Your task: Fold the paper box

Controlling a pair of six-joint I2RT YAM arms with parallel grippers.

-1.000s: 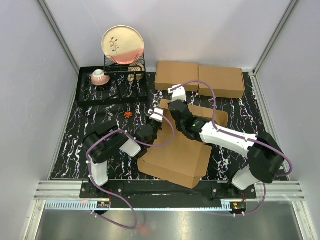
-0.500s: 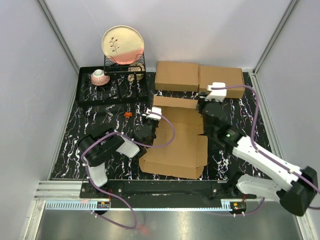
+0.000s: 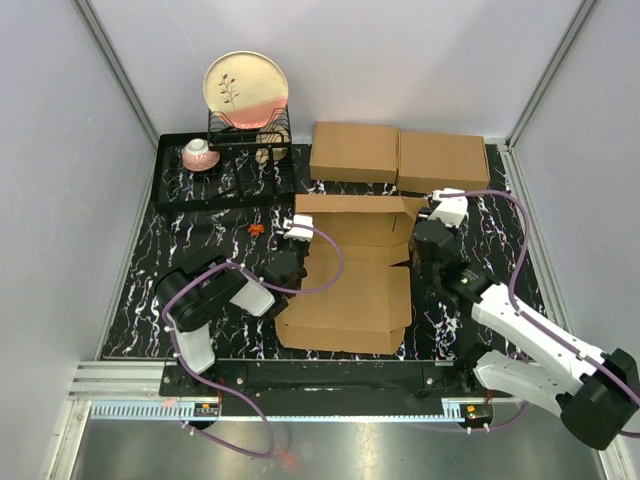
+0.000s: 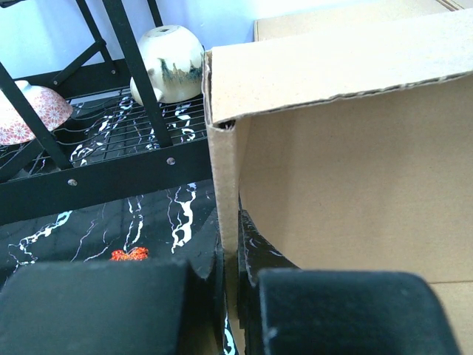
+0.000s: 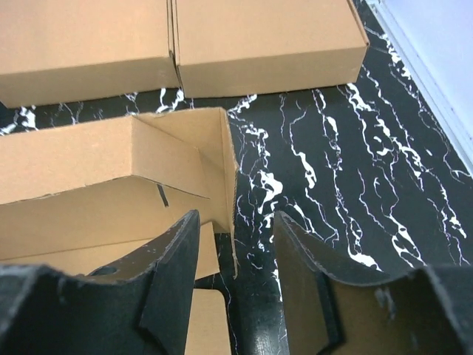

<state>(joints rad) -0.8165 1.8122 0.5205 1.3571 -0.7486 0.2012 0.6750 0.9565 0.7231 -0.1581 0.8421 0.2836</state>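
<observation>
Brown corrugated cardboard, the paper box (image 3: 355, 290) sits mid-table on the black marbled mat (image 3: 150, 290) between the two arms. Its back and side walls are raised and its front panel lies flat, with the pair of flat boxes (image 3: 398, 155) just behind. The left gripper (image 3: 290, 264) is at its left wall, the right gripper (image 3: 424, 232) by its back right corner. From the left wrist, the left gripper (image 4: 229, 296) is closed down on the upright left wall of the paper box (image 4: 355, 170), the thin sheet pinched between the pads, with a dish rack (image 4: 133, 81) beyond. From the right wrist, the right gripper (image 5: 233, 274) stands roughly half apart astride the free edge of the paper box's (image 5: 89, 166) right wall, gripping nothing. The board looks light and stiff across each panel, yielding only at its creases. Raised walls will likely spring back if released, and edges may crush. Best held on a wall's flat face, close to its crease.
</observation>
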